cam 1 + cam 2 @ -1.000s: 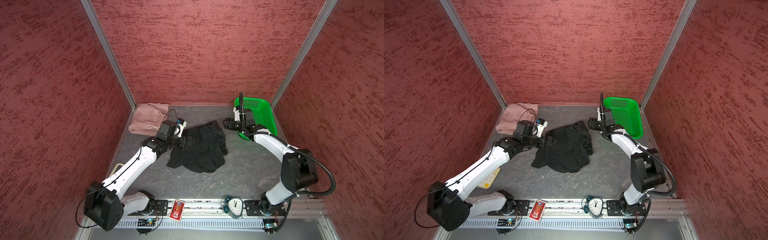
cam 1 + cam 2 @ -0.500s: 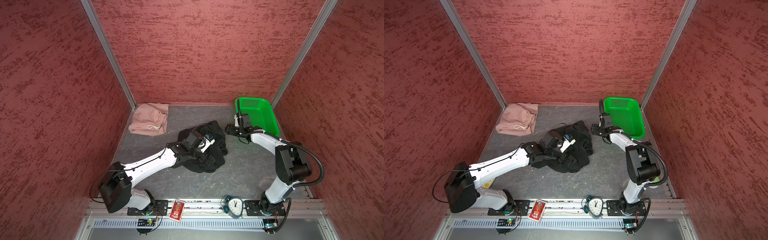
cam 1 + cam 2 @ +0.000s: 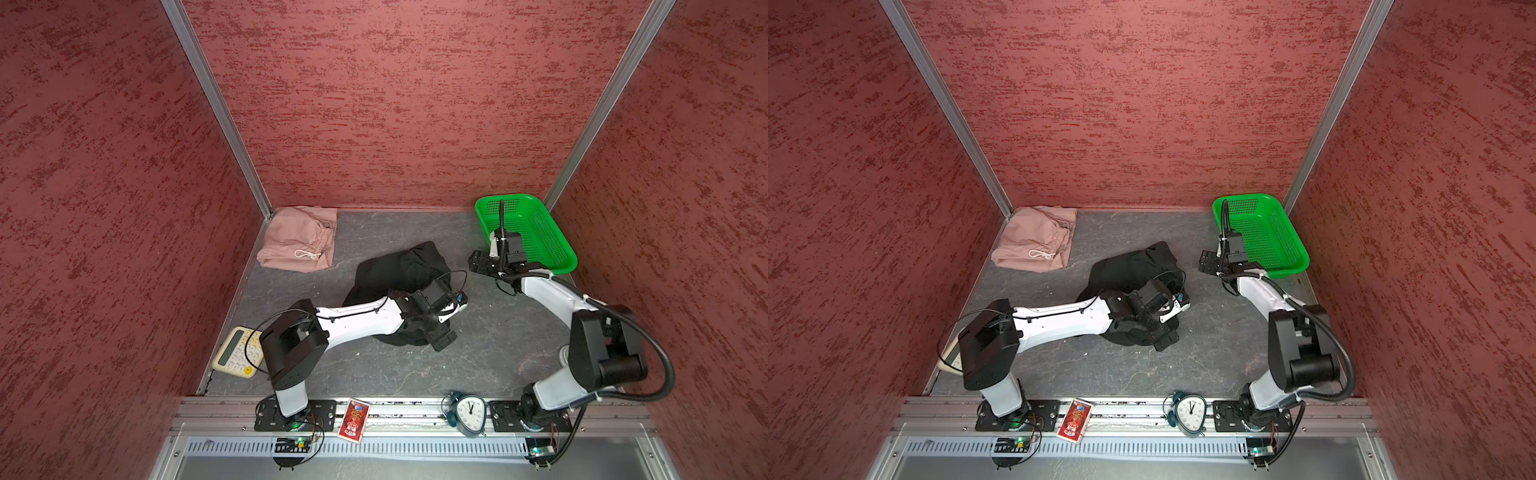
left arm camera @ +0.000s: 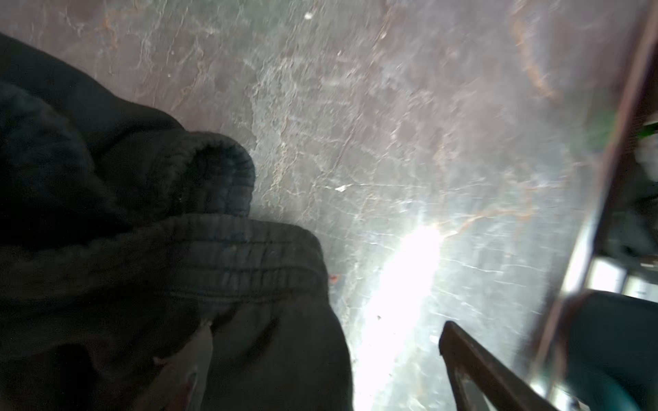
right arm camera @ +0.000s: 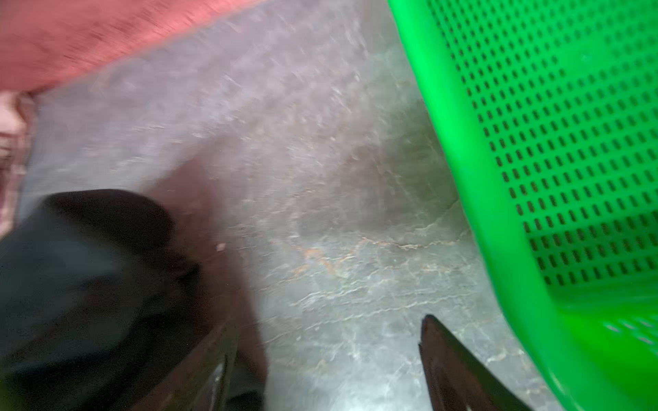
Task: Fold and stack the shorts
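Note:
The black shorts point(image 3: 399, 268) point(image 3: 1133, 266) lie crumpled mid-table; their ribbed waistband point(image 4: 242, 256) shows in the left wrist view. The pink shorts point(image 3: 299, 245) point(image 3: 1036, 245) lie folded in the back left corner. My left gripper point(image 3: 442, 338) point(image 3: 1165, 340) point(image 4: 324, 327) is open at the black shorts' front right edge, one finger point(image 4: 194, 370) over the cloth and the other finger point(image 4: 473, 370) over bare table. My right gripper point(image 3: 478, 264) point(image 3: 1206, 262) point(image 5: 327, 331) is open and empty, between the black shorts point(image 5: 89, 284) and the basket.
A green mesh basket point(image 3: 484, 224) point(image 3: 1221, 220) point(image 5: 463, 178) stands at the back right, close to my right wrist. A calculator point(image 3: 237, 353) lies by the left wall. A small clock point(image 3: 469, 413) and a red card point(image 3: 353, 417) sit on the front rail.
My left arm swung from the black shorts' left side across them to their front right edge. My right gripper shifted slightly right, staying open.

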`<control>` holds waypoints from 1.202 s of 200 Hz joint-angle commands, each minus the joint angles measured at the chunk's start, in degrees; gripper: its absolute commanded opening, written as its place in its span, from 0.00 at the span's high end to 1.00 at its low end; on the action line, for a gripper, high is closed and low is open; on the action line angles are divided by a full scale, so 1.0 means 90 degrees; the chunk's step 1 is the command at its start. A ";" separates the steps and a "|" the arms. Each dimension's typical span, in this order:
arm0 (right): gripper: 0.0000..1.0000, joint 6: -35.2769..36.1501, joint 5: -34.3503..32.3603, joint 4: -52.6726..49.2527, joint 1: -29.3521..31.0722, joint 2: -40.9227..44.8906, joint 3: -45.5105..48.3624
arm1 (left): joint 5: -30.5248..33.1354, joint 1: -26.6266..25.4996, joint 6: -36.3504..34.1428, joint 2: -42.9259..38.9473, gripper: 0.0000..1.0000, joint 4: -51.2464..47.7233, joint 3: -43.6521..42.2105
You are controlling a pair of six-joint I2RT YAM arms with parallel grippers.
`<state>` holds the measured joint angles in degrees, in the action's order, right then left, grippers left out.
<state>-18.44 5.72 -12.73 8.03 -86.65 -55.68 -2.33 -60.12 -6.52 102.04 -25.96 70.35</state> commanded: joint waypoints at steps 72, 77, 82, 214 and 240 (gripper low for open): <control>0.19 0.0982 0.2011 0.0218 0.0303 0.1814 0.0838 | 0.2102 0.0094 -0.0045 -0.0025 1.00 -0.0251 0.0264; 0.19 0.1114 0.1996 0.0200 0.0482 0.1834 0.0826 | 0.2011 0.0158 -0.0057 -0.0246 1.00 -0.0316 0.0229; 0.19 0.1219 0.1915 0.0178 0.0675 0.1854 0.0787 | 0.1882 0.0245 -0.0047 -0.0479 1.00 -0.0394 0.0196; 0.23 0.2153 0.0098 0.0425 0.3262 0.0036 -0.0103 | -0.0194 0.3672 0.0445 -0.3754 0.77 -0.1022 -0.0976; 0.30 0.2277 -0.0040 0.0289 0.3639 0.0028 0.0100 | 0.0055 0.3764 0.0554 -0.3607 0.77 -0.0859 -0.1029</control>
<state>-0.75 9.04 -10.15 38.20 -87.13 -55.20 -2.94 -26.89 -3.70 69.28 -35.64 61.52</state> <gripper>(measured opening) 0.718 0.226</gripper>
